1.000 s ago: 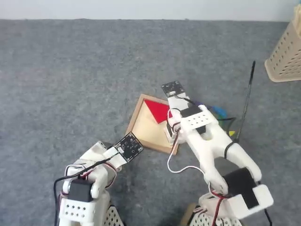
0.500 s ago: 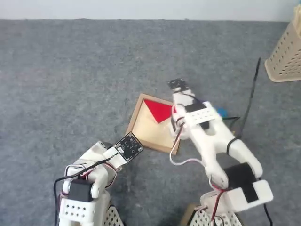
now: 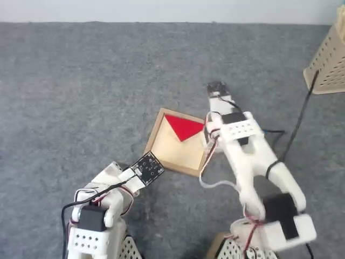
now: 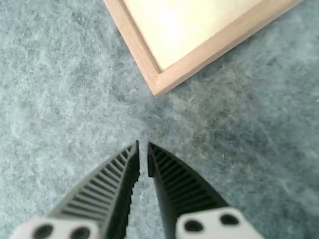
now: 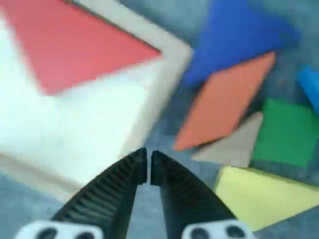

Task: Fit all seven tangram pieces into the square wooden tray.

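The square wooden tray (image 3: 155, 141) lies mid-table with a red triangle (image 3: 185, 127) in its far corner. My right gripper (image 5: 148, 164) is shut and empty, just above the tray's right rim (image 5: 164, 84). Beyond that rim lie a blue triangle (image 5: 234, 37), an orange parallelogram (image 5: 222, 102), a grey-beige triangle (image 5: 234, 147), a green square (image 5: 284, 132), a yellow piece (image 5: 264, 199) and a light blue piece (image 5: 310, 84). The right arm (image 3: 242, 145) hides them from above. My left gripper (image 4: 142, 155) is shut and empty over the carpet near the tray's corner (image 4: 159, 84).
A beige slatted basket (image 3: 330, 56) stands at the far right edge. A black cable (image 3: 299, 118) runs beside the right arm. Grey carpet (image 3: 81, 86) covers the table, with open room to the left and behind the tray.
The right arm has swung to the right and away from the tray's centre, now covering the loose pieces. The left arm has not moved.
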Available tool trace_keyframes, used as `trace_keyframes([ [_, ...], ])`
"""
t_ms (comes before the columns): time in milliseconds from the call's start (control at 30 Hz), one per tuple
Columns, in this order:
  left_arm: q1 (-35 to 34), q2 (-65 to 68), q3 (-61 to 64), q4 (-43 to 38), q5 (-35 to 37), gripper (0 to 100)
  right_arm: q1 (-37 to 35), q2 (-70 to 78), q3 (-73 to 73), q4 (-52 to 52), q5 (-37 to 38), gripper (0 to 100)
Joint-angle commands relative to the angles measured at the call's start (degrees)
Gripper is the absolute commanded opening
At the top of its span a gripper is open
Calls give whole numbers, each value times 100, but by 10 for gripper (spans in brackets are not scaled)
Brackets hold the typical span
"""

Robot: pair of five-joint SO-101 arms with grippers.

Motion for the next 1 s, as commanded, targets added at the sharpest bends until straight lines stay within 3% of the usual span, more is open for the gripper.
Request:
trace_keyframes([
  [0, 18, -97, -57, 26, -62, 27, -567, -699, 185, -242, -211, 83],
  [133, 26, -97, -57, 26, -62, 27, -875, -462, 369, -409, -220, 175],
  [400, 26, -97, -57, 26, -62, 27, -857, 426, 343, -567, -220, 163],
  [600, 18, -97, -57, 26, -62, 27, -435, 479, 369, -549, -220, 162],
  [867, 26, -97, -57, 26, -62, 27, -426, 488, 396, -462, -220, 162],
  [967, 26, -97, -57, 26, -62, 27, -409, 497, 396, -462, -211, 102],
])
